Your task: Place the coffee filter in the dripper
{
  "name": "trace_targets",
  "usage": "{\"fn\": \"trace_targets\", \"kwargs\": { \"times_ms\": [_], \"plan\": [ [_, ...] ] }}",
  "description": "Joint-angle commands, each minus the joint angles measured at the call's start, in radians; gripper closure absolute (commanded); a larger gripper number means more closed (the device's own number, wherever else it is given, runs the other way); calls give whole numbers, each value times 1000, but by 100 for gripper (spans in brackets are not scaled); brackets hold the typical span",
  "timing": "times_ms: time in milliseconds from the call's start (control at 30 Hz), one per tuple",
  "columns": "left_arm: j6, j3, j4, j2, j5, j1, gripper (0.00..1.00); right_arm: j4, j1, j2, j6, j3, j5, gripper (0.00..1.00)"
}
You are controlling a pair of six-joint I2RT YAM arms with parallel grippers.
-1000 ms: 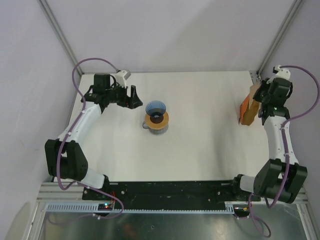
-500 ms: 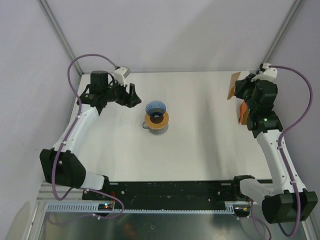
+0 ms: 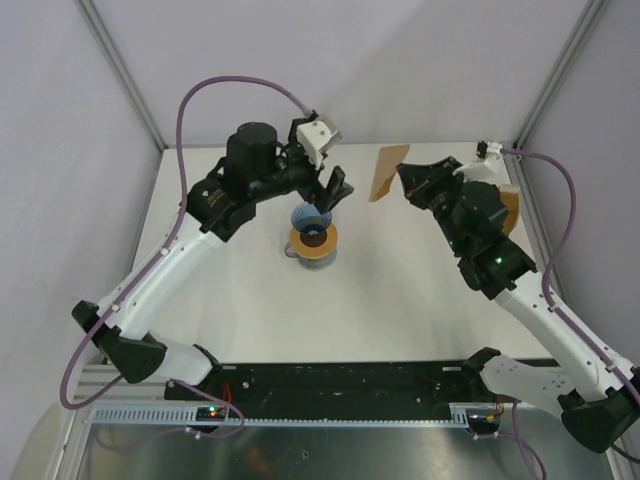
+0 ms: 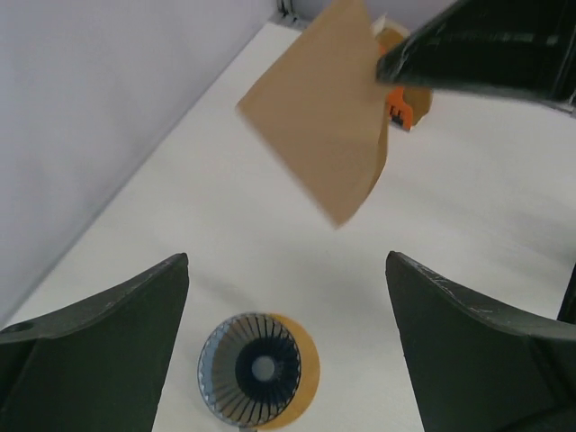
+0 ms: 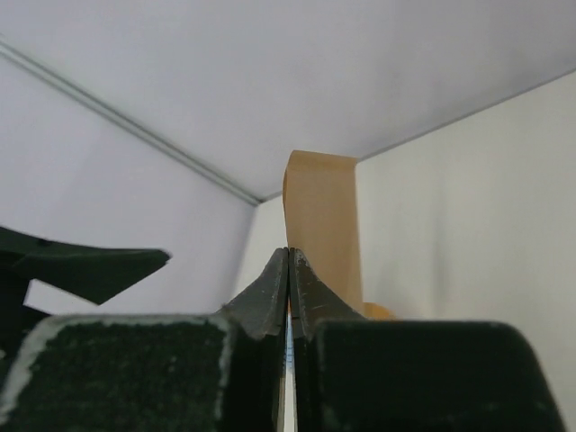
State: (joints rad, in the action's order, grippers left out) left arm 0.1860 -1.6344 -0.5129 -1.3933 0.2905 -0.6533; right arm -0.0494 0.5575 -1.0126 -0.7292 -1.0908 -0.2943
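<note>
The coffee filter (image 3: 386, 172), a flat tan paper fan, hangs in the air right of the dripper, pinched at its edge by my right gripper (image 3: 404, 176). In the right wrist view the filter (image 5: 322, 211) sticks up past the closed fingertips of that gripper (image 5: 288, 256). The dripper (image 3: 311, 217), a blue ribbed cone, sits on a round amber disc (image 3: 318, 245) at mid-table. My left gripper (image 3: 334, 190) hovers open just above and right of it. From the left wrist the dripper (image 4: 250, 367) lies below, between the wide fingers, with the filter (image 4: 319, 108) ahead.
An orange holder (image 3: 508, 206) with more tan papers stands at the table's right edge, partly behind the right arm; it shows as an orange holder (image 4: 401, 97) beyond the filter. Purple walls and metal posts enclose the back and sides.
The right arm has swung left from the orange holder, carrying the filter toward the middle. The left arm has moved right from the left edge to above the dripper.
</note>
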Motion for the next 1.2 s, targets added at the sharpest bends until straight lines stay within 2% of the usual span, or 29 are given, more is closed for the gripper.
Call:
{"fn": "trace_targets", "kwargs": {
  "times_ms": [0, 133, 200, 400, 733, 900, 967, 1167],
  "plan": [
    [75, -93, 20, -40, -125, -87, 4, 116, 71, 25, -177, -10, -103, 100],
    [189, -112, 27, -46, -251, -219, 3, 165, 95, 44, -287, 36, -116, 100],
    [225, -102, 35, -48, -326, -244, 5, 180, 105, 55, -309, 47, -123, 100],
    [260, -66, 102, -52, -405, -258, 21, 194, 135, 55, -327, 50, -133, 100],
    [288, -70, 151, -98, -498, -280, 26, 237, 140, 49, -364, 64, -106, 100],
    [309, -72, 170, -119, -538, -281, 33, 255, 141, 35, -386, 66, -73, 100],
    [318, -74, 186, -127, -562, -282, 39, 257, 143, 30, -397, 66, -66, 100],
    [335, -81, 205, -127, -600, -289, 66, 256, 144, 27, -401, 80, -68, 100]
  ]
}}
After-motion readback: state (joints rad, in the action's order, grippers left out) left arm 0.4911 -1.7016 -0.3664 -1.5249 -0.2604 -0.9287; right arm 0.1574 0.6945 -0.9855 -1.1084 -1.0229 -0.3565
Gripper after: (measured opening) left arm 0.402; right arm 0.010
